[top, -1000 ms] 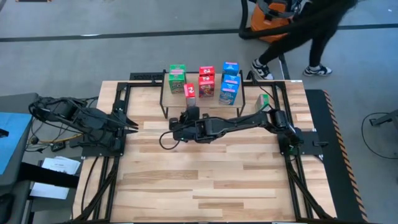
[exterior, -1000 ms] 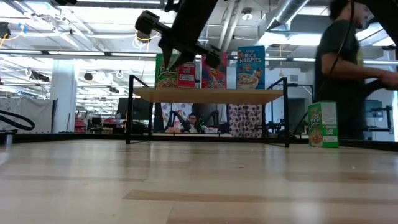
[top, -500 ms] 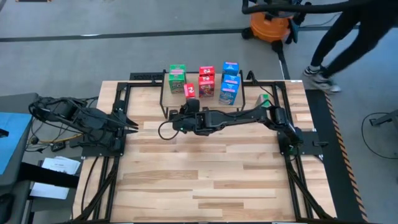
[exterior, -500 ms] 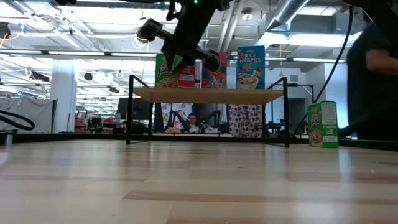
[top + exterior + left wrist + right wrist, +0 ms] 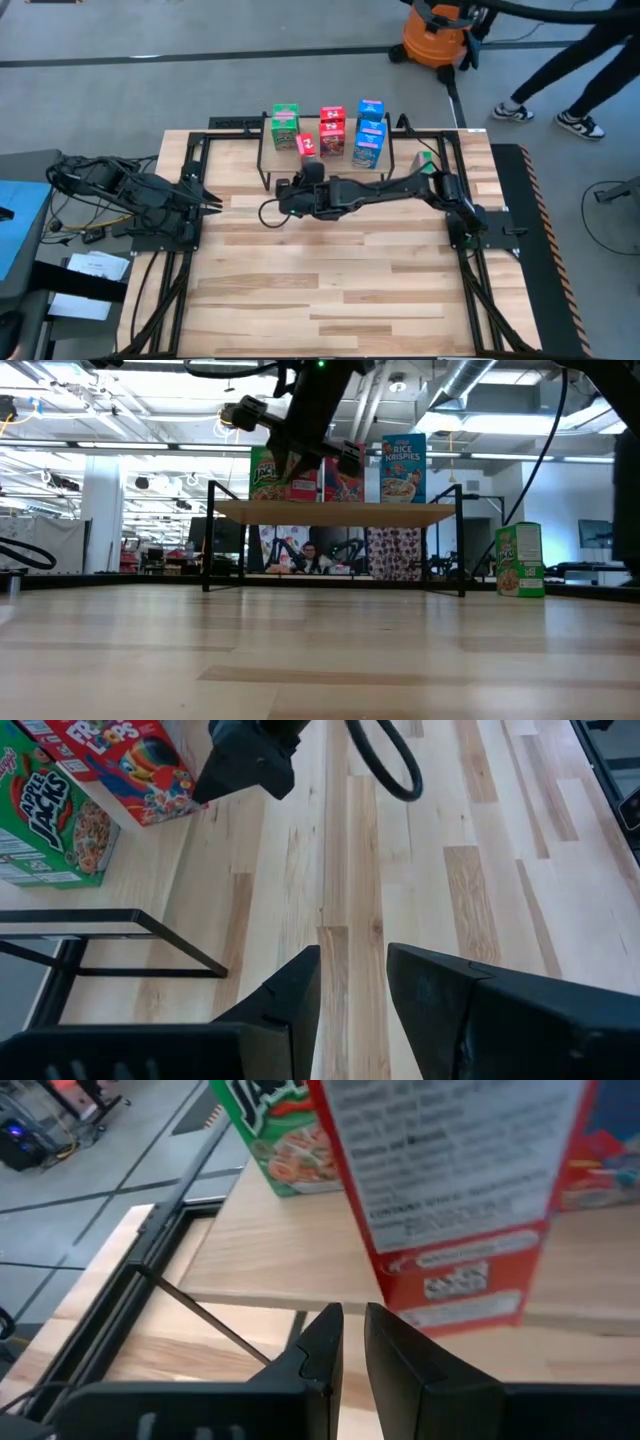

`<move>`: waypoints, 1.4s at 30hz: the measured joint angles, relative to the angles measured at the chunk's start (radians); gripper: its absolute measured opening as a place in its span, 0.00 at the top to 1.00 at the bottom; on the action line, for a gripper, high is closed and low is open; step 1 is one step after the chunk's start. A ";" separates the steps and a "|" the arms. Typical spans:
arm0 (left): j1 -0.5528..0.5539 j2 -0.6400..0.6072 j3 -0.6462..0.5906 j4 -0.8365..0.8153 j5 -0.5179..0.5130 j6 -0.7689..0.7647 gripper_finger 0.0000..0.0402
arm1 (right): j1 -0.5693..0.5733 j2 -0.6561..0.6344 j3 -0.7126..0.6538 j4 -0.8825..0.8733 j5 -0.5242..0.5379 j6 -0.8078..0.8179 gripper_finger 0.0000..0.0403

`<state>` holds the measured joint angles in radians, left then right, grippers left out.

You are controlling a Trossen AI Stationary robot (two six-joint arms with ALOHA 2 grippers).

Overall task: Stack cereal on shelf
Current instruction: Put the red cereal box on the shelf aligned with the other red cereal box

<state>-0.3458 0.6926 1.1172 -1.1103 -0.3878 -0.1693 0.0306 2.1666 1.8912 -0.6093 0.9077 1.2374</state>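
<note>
The shelf (image 5: 345, 163) stands at the table's far middle and carries several green, red and blue cereal boxes. A red cereal box (image 5: 307, 145) stands slightly turned near the shelf's near edge, in front of a green one (image 5: 285, 125). My right gripper (image 5: 308, 166) reaches in from the right. Its partly open fingers (image 5: 352, 1325) sit at the red box's lower near corner (image 5: 400, 1305). One green box (image 5: 422, 162) stands on the table right of the shelf. My left gripper (image 5: 216, 204) waits partly open at the table's left edge. My right gripper comes at the red box from the table's near side, slanting a little downward, with its fingertips (image 5: 378, 1320) right by the box's lower near corner (image 5: 400, 1305). Nothing shows between the fingers. Whether they touch the box, I cannot tell. The box stands upright on the shelf top.
A cable loop (image 5: 268, 212) hangs from the right arm over the table. Black frame rails (image 5: 185, 170) run along both table sides. Beyond the far edge are an orange vacuum (image 5: 435, 35) and a person's legs (image 5: 570, 100). Bare planks fill the table's near half.
The red box has stayed where it was on the shelf. The person beyond the far edge has walked off toward the right.
</note>
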 joint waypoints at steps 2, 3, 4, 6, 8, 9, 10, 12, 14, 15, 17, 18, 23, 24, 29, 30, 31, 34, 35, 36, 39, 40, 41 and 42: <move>0.000 0.000 0.000 0.000 0.000 0.000 0.73 | 0.002 0.000 0.000 -0.026 0.009 0.024 0.82; 0.000 0.000 0.000 0.000 0.000 0.000 0.73 | 0.003 0.000 0.000 -0.032 0.008 0.033 0.82; 0.000 0.000 0.000 0.000 0.000 0.000 0.73 | 0.004 0.000 0.000 -0.041 0.008 0.044 0.82; 0.000 0.000 0.000 0.000 0.000 0.000 0.73 | 0.003 0.000 0.000 -0.057 0.009 0.057 0.82; 0.000 0.000 0.000 0.000 0.000 0.000 0.73 | 0.002 0.000 0.000 -0.084 0.013 0.077 0.82; 0.000 0.000 0.000 0.000 0.000 0.000 0.73 | 0.002 0.000 0.000 -0.095 0.016 0.081 0.82; 0.000 0.000 0.000 -0.001 0.000 0.000 0.73 | 0.001 0.000 0.000 -0.108 0.019 0.087 0.82; 0.000 0.000 0.000 -0.005 0.000 0.000 0.73 | 0.001 -0.010 -0.002 -0.144 0.019 0.109 0.82; 0.000 0.000 0.000 -0.010 0.000 0.000 0.73 | 0.001 -0.015 0.000 -0.152 0.025 0.124 0.82; 0.000 0.000 0.000 -0.011 0.000 0.000 0.73 | 0.001 -0.015 0.000 -0.158 0.032 0.125 0.82; 0.000 0.000 0.000 -0.014 0.000 -0.001 0.73 | 0.001 -0.015 -0.001 -0.169 0.036 0.126 0.82; 0.000 0.000 0.000 -0.019 0.000 -0.001 0.73 | 0.001 -0.015 -0.001 -0.170 0.036 0.127 0.82; 0.000 0.000 0.000 -0.022 0.000 -0.001 0.73 | 0.006 -0.015 -0.001 -0.170 0.007 0.133 0.82; 0.000 0.000 0.000 -0.022 0.000 -0.001 0.73 | 0.012 -0.017 0.000 -0.171 -0.005 0.133 0.82; 0.000 0.000 0.000 -0.039 0.000 -0.003 0.73 | 0.070 -0.057 0.034 -0.197 -0.040 0.083 0.82; 0.000 0.000 0.000 -0.040 0.000 -0.003 0.73 | 0.081 -0.070 0.045 -0.213 -0.041 0.056 0.82; 0.000 0.000 0.000 -0.040 0.000 -0.003 0.73 | 0.090 -0.076 0.061 -0.211 -0.038 0.026 0.82; 0.000 0.000 0.000 -0.042 -0.002 0.003 0.73 | 0.097 -0.103 0.103 -0.236 -0.059 -0.055 0.82; 0.000 0.000 0.000 -0.042 -0.002 0.004 0.73 | 0.096 -0.110 0.116 -0.233 -0.062 -0.105 0.82; 0.000 0.000 0.000 -0.042 -0.002 0.004 0.73 | 0.092 -0.113 0.130 -0.196 -0.077 -0.164 0.82; 0.000 0.000 0.000 -0.043 -0.001 -0.003 0.73 | 0.077 -0.121 0.168 -0.200 -0.134 -0.355 0.82; 0.000 0.000 0.000 -0.043 0.001 -0.008 0.73 | 0.067 -0.122 0.184 -0.178 -0.173 -0.416 0.82; 0.000 0.000 0.000 -0.043 0.007 -0.008 0.73 | 0.058 -0.122 0.198 -0.150 -0.218 -0.462 0.82; 0.000 0.000 0.000 -0.043 0.013 -0.009 0.73 | 0.049 -0.124 0.211 -0.147 -0.262 -0.489 0.82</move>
<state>-0.3454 0.6930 1.1168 -1.1538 -0.3743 -0.1783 0.0791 2.0429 2.1024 -0.7558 0.6452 0.7480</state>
